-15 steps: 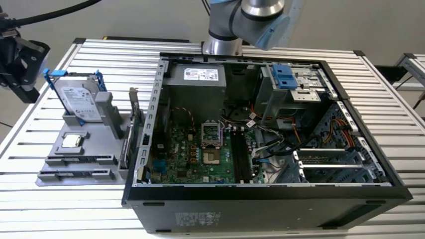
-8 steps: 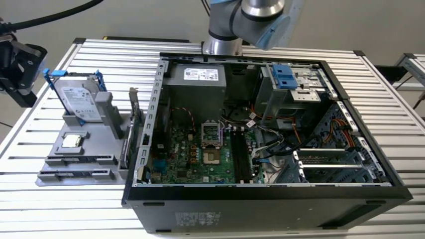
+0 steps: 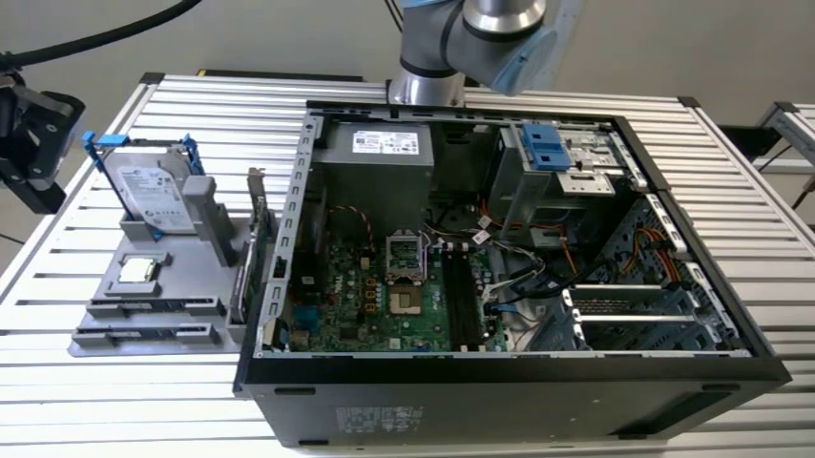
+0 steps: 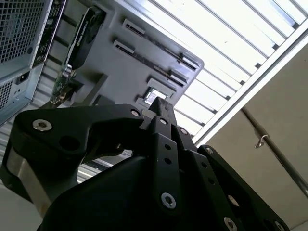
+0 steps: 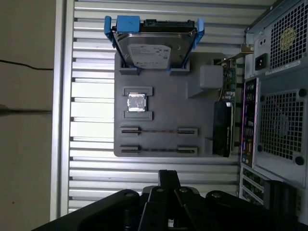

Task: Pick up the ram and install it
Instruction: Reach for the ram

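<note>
Two thin dark sticks, the ram [image 5: 159, 130], stand on edge in the two long slots of the grey holder tray [image 5: 197, 103]; they are seen edge-on in the first wrist view. In the exterior view the same slots [image 3: 153, 308] lie at the tray's near end. My gripper [image 5: 168, 177] hangs high above the tray's slot end, its fingers together with nothing between them. In the second wrist view the gripper [image 4: 161, 103] points toward the tray. In the exterior view the gripper [image 3: 45, 143] is at the far left edge.
The tray also holds a silver hard drive [image 3: 151, 196] with blue brackets, a square processor chip [image 5: 136, 102] and a black expansion card [image 5: 222, 127]. An open computer case [image 3: 293, 248] stands right of the tray; its motherboard's black slots [image 3: 461, 296] are bare. A slatted aluminium table [image 3: 166, 401] lies beneath.
</note>
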{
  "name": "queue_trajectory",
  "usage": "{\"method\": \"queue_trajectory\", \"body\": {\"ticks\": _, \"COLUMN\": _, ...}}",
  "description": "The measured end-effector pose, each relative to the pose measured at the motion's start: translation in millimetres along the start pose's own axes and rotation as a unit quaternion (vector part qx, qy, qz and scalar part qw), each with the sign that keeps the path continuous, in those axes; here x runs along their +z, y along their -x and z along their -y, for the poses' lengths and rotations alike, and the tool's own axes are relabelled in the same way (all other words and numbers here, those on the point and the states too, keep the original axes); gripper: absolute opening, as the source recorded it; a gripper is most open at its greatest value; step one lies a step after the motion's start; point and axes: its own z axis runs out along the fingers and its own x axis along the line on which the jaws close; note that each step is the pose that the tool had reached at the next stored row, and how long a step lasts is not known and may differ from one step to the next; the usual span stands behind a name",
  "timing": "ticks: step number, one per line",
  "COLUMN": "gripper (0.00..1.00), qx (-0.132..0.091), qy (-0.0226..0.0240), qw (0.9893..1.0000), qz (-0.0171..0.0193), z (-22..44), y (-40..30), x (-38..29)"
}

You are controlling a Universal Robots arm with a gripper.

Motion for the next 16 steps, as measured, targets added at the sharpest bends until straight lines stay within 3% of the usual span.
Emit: {"method": "queue_trajectory", "body": {"ticks": 16, "gripper": 0.00, "qx": 0.000, "qy": -0.0003, "qw": 1.0000, "qz": 0.0000, "z": 1.2, "y": 0.0, "x": -0.1}}
